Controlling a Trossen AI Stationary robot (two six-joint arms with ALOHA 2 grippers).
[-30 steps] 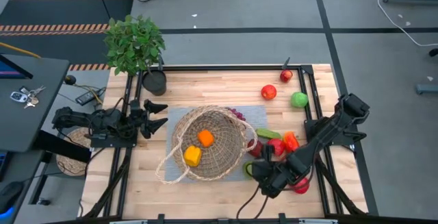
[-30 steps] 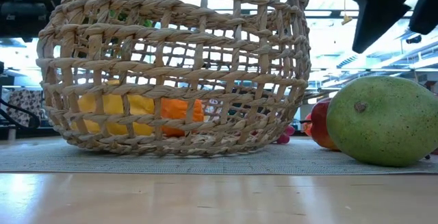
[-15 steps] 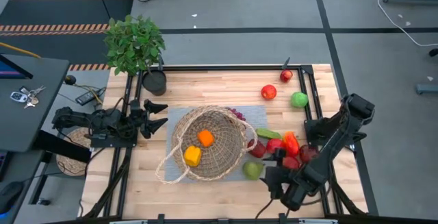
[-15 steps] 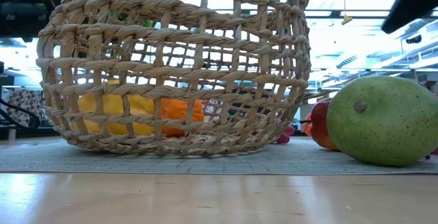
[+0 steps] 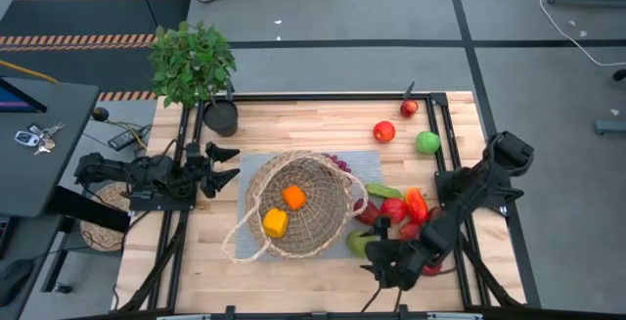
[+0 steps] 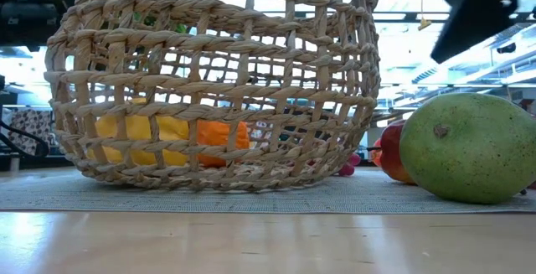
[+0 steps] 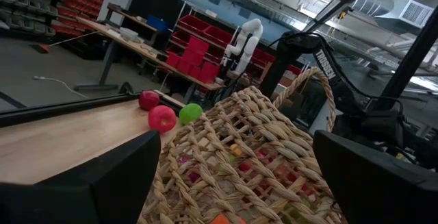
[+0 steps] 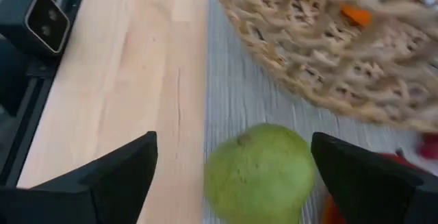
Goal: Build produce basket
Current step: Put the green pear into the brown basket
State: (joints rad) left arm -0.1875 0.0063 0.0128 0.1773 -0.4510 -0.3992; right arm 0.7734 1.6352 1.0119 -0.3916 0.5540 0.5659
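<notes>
Pale wooden table [image 5: 313, 124] carries a round tan wicker basket [image 5: 298, 205] holding only an orange piece [image 5: 293, 197] and a yellow piece [image 5: 276, 223]. Beside the basket, the right tool [image 5: 377, 258] hangs released over a green mango [image 8: 260, 172]; apples remain outside. Left tool [image 5: 223, 166] waits released beside the basket.

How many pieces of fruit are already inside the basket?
2: an orange piece near the middle of the basket and a yellow piece beside it, toward the table's near edge. The wicker may hide others; everything else lies outside on the table.
</notes>
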